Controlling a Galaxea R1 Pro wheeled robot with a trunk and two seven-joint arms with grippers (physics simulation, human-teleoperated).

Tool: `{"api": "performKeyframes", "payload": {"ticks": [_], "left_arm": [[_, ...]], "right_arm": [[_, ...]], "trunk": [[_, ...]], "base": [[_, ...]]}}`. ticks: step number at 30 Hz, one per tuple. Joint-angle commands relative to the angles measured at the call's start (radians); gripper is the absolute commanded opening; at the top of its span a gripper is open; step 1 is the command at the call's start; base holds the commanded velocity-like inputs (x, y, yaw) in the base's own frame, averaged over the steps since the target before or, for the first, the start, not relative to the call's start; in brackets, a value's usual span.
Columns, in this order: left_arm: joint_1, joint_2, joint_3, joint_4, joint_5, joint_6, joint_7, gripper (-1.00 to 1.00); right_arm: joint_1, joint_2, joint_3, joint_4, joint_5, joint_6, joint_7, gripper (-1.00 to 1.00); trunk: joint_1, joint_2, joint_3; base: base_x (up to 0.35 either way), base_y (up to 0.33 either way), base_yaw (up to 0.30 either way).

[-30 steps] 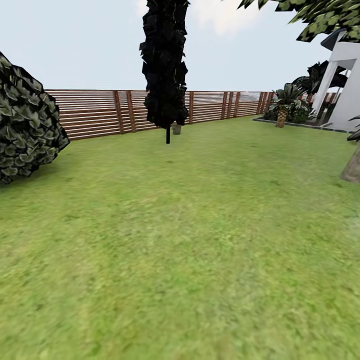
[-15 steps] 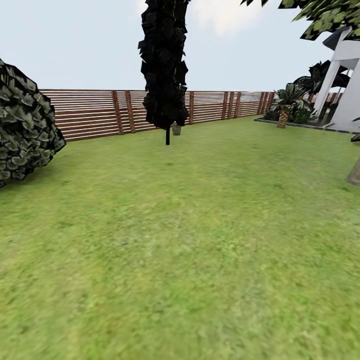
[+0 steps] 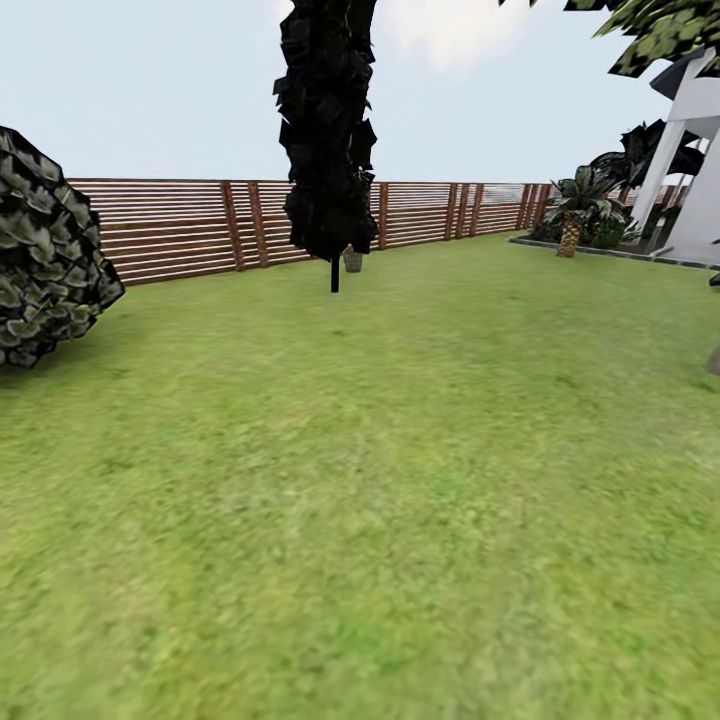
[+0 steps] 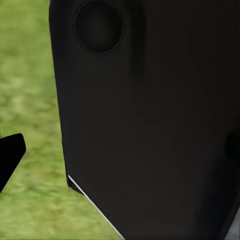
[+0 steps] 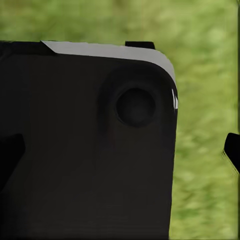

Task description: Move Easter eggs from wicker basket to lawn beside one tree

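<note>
The lawn spreads as mottled green grass across the head view. The Easter eggs and the wicker basket are out of view. A sliver of the tree's grey-brown trunk base sits at the right edge, with its leaves overhead. In the left wrist view my left gripper faces a black panel of the robot, one dark fingertip showing over grass. In the right wrist view my right gripper has fingertips far apart, with another black panel in front. Both are open and hold nothing.
A dark leafy thin-stemmed tree stands ahead with a small pot behind it. A brown slatted fence closes the far side. A round bush is at the left, a short palm and the white house at the right.
The camera has moved forward: the bush has slid toward the left edge and the grey trunk base has nearly left the right edge. Nothing on the lawn itself has moved.
</note>
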Motion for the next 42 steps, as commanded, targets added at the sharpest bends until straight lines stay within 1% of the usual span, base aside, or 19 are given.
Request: {"api": "performKeyframes", "payload": {"ticks": [1, 6, 12, 19, 34, 42], "left_arm": [[-0.001, 0.0, 0.0, 0.0, 0.001, -0.001, -0.002, 1.0], [0.0, -0.001, 0.0, 0.0, 0.001, -0.001, -0.001, 1.0], [0.0, 0.0, 0.0, 0.0, 0.001, -0.001, -0.001, 1.0], [-0.001, 0.0, 0.001, 0.0, 0.002, -0.001, -0.002, 1.0], [-0.001, 0.0, 0.002, 0.0, 0.003, -0.001, -0.002, 1.0], [0.0, 0.0, 0.002, 0.0, 0.003, -0.001, -0.001, 1.0]], "right_arm": [[-0.001, -0.001, 0.001, 0.001, 0.0, -0.002, 0.002, 1.0], [-0.001, -0.003, 0.001, 0.003, 0.001, -0.002, 0.002, 1.0], [-0.001, 0.004, 0.0, 0.002, -0.001, -0.008, 0.001, 1.0], [-0.001, 0.004, -0.003, 0.001, -0.006, -0.008, 0.002, 1.0], [-0.001, 0.001, -0.007, 0.001, -0.008, -0.005, 0.002, 1.0], [-0.001, 0.0, -0.008, 0.001, -0.009, -0.003, 0.002, 1.0]], "trunk": [[0.001, 0.0, -0.001], [0.001, 0.0, -0.001], [0.001, 0.0, -0.001], [0.001, 0.0, -0.001], [0.001, 0.0, -0.002], [0.001, 0.0, -0.01]], "base": [[0.338, 0.0, 0.0], [0.338, 0.0, 0.0], [0.338, 0.0, 0.0], [0.338, 0.0, -0.009], [0.338, 0.0, -0.272], [0.338, 0.0, -0.199]]}}
